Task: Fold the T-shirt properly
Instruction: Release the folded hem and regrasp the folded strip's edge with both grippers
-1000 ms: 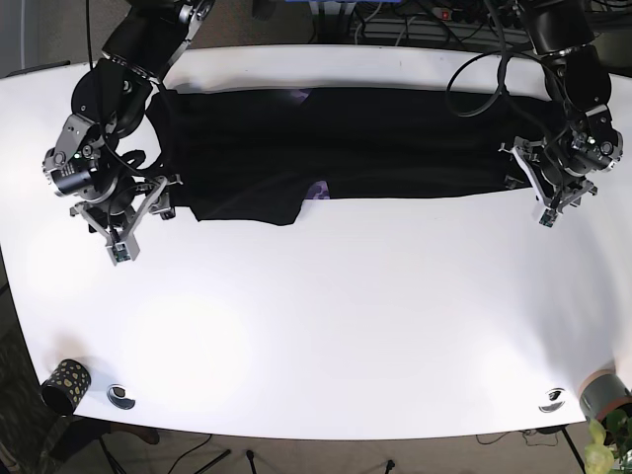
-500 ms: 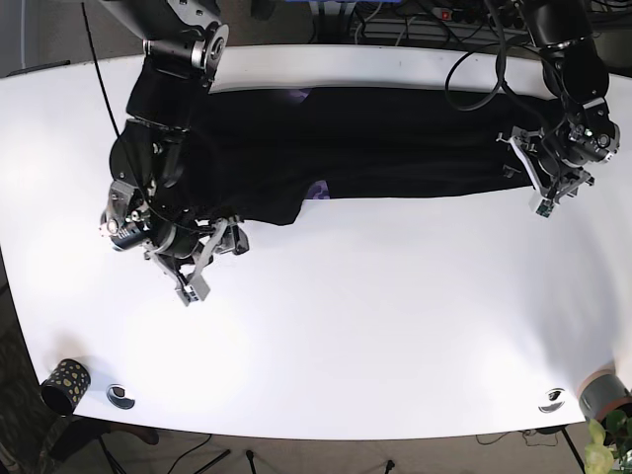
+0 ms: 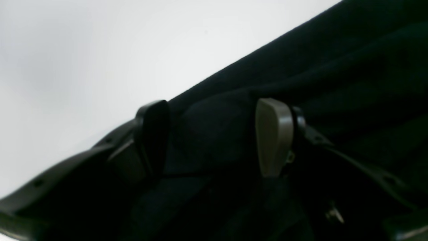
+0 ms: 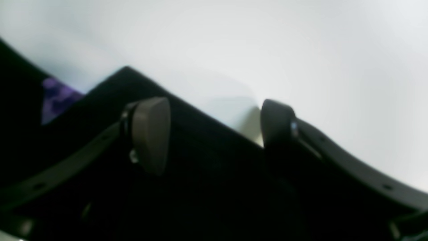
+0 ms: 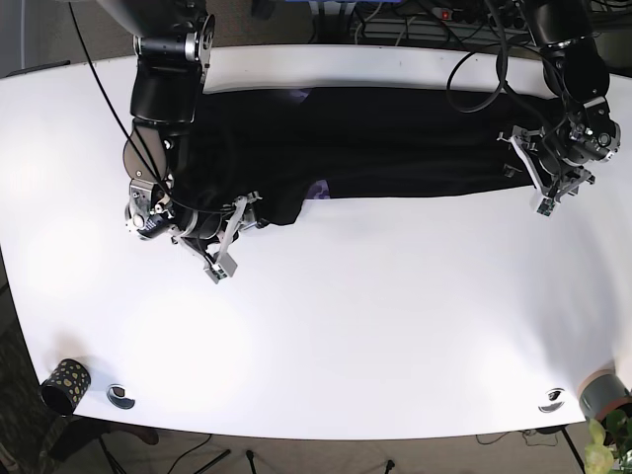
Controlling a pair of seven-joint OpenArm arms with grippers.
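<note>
The black T-shirt (image 5: 395,148) lies as a long strip across the far half of the white table (image 5: 346,326), with a small purple print (image 5: 317,189) showing at its lower edge. My right gripper (image 5: 237,237) is at the shirt's lower left hem. In the right wrist view it (image 4: 214,130) is open, with the hem edge (image 4: 200,117) running between its fingers and the purple print (image 4: 55,98) to the left. My left gripper (image 5: 535,176) rests at the shirt's right end. It (image 3: 212,134) is open, straddling a raised fold of black cloth (image 3: 207,127).
A dotted cup (image 5: 64,380) and a small round object (image 5: 120,396) sit at the front left corner. Another round object (image 5: 551,400) and a grey pot with a plant (image 5: 604,397) are at the front right. Cables (image 5: 425,25) run behind the table's back edge.
My right gripper has swung from the table's left edge rightwards to the shirt's lower hem near the purple print. My left gripper has stayed at the shirt's right end.
</note>
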